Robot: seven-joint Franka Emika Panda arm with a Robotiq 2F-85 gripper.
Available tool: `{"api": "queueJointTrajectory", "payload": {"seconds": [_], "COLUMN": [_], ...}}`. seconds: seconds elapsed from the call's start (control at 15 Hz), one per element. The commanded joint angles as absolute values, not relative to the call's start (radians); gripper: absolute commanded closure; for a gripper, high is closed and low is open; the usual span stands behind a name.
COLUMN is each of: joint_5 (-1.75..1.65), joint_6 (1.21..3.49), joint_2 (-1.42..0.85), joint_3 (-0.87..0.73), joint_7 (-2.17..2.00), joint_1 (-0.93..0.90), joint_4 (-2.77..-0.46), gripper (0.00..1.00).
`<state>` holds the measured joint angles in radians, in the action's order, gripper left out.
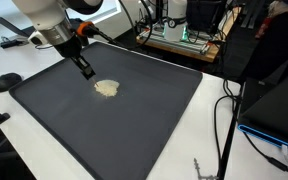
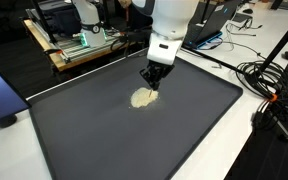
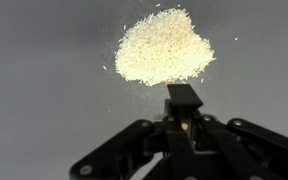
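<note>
A small heap of pale grains (image 1: 106, 88) (image 2: 142, 98) lies on a large dark mat (image 1: 134, 130) (image 2: 189, 130) in both exterior views. My gripper (image 1: 87, 72) (image 2: 151, 84) points down at the mat, its tips right at the heap's edge. In the wrist view the heap (image 3: 164, 47) fills the upper middle, with a few stray grains around it. The gripper (image 3: 184, 97) is not fully shut, its dark fingertips just below the heap's near edge. I see a thin stick held between them.
White table surface surrounds the mat. A black round object (image 1: 7, 81) sits off one corner. Cables (image 2: 269, 85) trail along one side, and a wooden rack with electronics (image 1: 179, 40) (image 2: 74, 45) stands behind. A blue-edged device (image 1: 274, 115) lies off another side.
</note>
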<state>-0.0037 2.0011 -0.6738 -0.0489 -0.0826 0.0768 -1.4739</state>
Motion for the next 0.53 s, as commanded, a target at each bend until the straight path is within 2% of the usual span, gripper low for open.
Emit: {"api": "queueJointTrajectory", "payload": {"seconds": [0.0,0.47], "joint_5": [0.016,0.144], "joint_6": [1.944,1.951], "joint_2": [-0.698,-0.707], "joint_3": [-0.044,-0.011], "joint_7": [-0.054,0.099], "joint_1": [0.086,0.192], "joint_4": [-1.423,-1.430], "gripper": [0.97,0.97]}}
